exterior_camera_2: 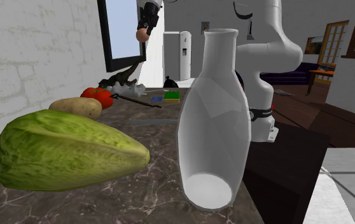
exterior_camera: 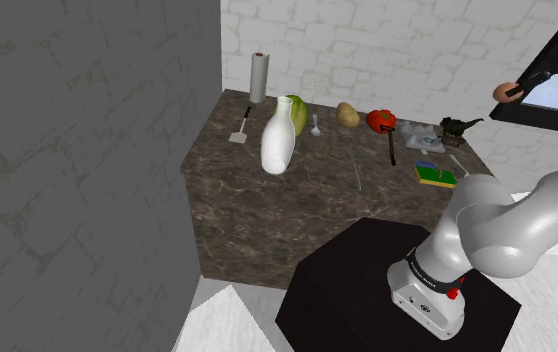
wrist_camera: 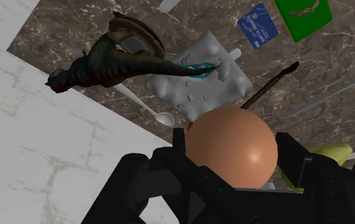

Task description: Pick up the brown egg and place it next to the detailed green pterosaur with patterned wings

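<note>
Both fingers [wrist_camera: 163,178] clasp the brown egg [wrist_camera: 233,145], held well above the dark marble counter [exterior_camera: 267,210]. Dark green pterosaur [wrist_camera: 100,67] sits below at the counter's edge, just beside a crumpled white packet [wrist_camera: 195,83].

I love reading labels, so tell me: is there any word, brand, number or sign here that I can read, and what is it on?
No text can be read.
Blue card: white lines of print, too small to read.
Robot base: a dark marking on its ring, too blurred to read.
White crinkled packet: a teal marking, not legible.
On the brown egg: nothing written.
</note>
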`<state>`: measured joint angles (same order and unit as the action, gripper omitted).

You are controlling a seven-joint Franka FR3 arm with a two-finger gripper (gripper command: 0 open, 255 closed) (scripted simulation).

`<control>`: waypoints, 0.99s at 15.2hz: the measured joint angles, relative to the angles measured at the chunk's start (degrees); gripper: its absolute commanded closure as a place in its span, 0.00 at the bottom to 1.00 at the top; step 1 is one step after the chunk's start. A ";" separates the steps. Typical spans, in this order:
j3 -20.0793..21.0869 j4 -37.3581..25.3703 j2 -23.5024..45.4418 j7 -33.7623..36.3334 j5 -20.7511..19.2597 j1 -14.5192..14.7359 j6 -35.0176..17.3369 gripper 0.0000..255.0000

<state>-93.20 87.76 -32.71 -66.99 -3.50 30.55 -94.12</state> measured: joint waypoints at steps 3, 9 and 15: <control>-7.12 -10.29 -4.30 -0.98 -3.58 8.66 4.74 1.00; -9.10 -9.44 -6.24 -2.27 -5.18 9.52 2.95 1.00; -9.24 -4.26 -6.76 -3.29 -5.64 7.67 -1.40 1.00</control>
<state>-102.44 83.50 -39.47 -70.28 -9.13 38.22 -95.53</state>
